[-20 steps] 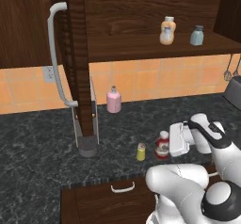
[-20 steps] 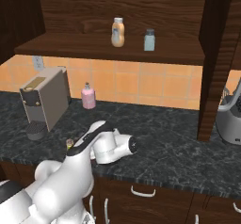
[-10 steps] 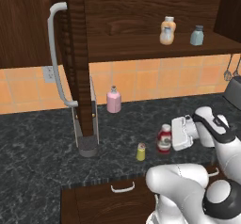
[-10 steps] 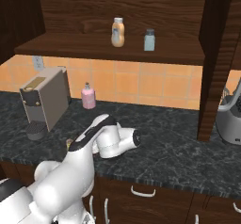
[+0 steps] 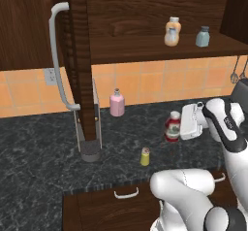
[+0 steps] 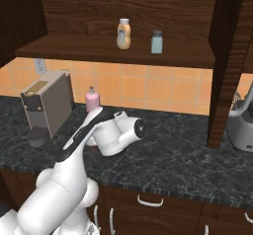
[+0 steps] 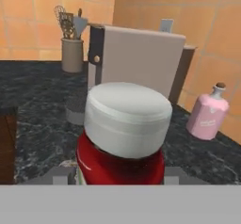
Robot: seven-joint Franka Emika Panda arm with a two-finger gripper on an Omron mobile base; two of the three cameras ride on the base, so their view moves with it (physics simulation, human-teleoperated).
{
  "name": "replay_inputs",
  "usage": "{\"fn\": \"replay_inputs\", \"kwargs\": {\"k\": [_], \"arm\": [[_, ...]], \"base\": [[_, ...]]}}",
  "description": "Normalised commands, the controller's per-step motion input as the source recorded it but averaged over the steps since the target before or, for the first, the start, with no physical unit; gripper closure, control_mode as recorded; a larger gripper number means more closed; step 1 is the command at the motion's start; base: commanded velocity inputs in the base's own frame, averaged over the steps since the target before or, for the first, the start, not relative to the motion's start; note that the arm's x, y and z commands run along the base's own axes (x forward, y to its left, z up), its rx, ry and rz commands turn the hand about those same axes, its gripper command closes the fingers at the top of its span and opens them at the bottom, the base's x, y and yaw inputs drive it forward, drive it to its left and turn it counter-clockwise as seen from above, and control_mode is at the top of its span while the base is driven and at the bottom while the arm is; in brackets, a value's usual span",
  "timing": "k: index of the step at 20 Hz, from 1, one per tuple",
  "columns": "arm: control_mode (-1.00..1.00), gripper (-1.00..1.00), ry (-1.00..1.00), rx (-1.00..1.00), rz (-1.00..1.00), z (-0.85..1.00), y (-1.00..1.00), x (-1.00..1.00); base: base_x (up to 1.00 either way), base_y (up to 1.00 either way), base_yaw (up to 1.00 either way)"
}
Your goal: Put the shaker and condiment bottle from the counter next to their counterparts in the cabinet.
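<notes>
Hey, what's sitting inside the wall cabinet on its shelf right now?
On the cabinet shelf stand an orange-and-cream bottle and, apart from it, a pale grey-blue shaker. The rest of the shelf is in plain view and empty.

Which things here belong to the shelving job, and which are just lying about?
Job: red bottle, yellow shaker, orange-and-cream bottle, grey-blue shaker, cabinet, gripper.
Lying about: pink bottle, coffee machine, utensil pot.

The white arm bends over the table (image 5: 38, 142), forearm angled down, its hand level beside the red bottle (image 5: 172, 126). The gripper (image 5: 183, 123) points sideways at the bottle, jaws either side of its body just under the cap, closed on it.
</notes>
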Motion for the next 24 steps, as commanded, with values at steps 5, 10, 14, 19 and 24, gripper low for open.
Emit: {"fn": "replay_inputs", "kwargs": {"k": [5,10,14,19,24], "arm": [[-1.00,1.00,-0.07,-0.17,-0.13,0.78,0.00,-0.06],[-1.00,1.00,-0.02,-0.08,-0.11,0.77,0.00,-0.21],[-1.00,1.00,0.00,0.00,-0.08,0.72,0.00,-0.61],[-1.00,1.00,0.00,0.00,-0.09,0.95,0.00,-0.32],[-1.00,1.00,0.00,0.00,-0.02,1.00,0.00,-0.02]], "base": [[0.00,0.00,0.00],[0.00,0.00,0.00],[0.00,0.00,0.00],[0.00,0.00,0.00],[0.00,0.00,0.00]]}}
